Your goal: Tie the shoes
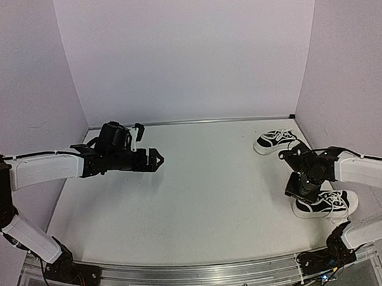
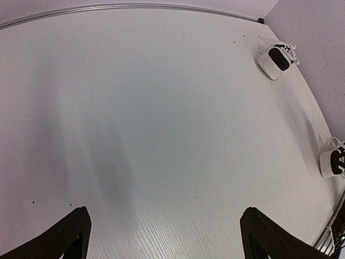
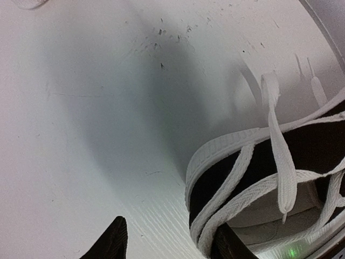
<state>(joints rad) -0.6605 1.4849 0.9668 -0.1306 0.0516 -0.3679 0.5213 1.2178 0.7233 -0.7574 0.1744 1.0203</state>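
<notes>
Left gripper (image 1: 154, 160): raised over the left-centre of the white tabletop (image 1: 208, 194), pointing right. In the left wrist view its two dark fingers (image 2: 70, 237) sit at the frame's lower corners. Jaws are spread fully wide, only bare surface shows between them, and nothing is held.

Near shoe (image 1: 328, 202), a small black low-top sneaker with white rubber sole and long white laces: lies on the tabletop at the right side, close to the right arm's base.

Far shoe (image 1: 275, 140), its matching black sneaker: sits further back on the right, near the back corner, well apart from the first.

Right gripper (image 1: 299, 193): lowered just beside the near shoe's left end. In the right wrist view the fingers (image 3: 110, 240) stand partly apart, and the white laces (image 3: 283, 162) trail loose over the toe. Loops lie against the other finger; nothing visibly pinched.
</notes>
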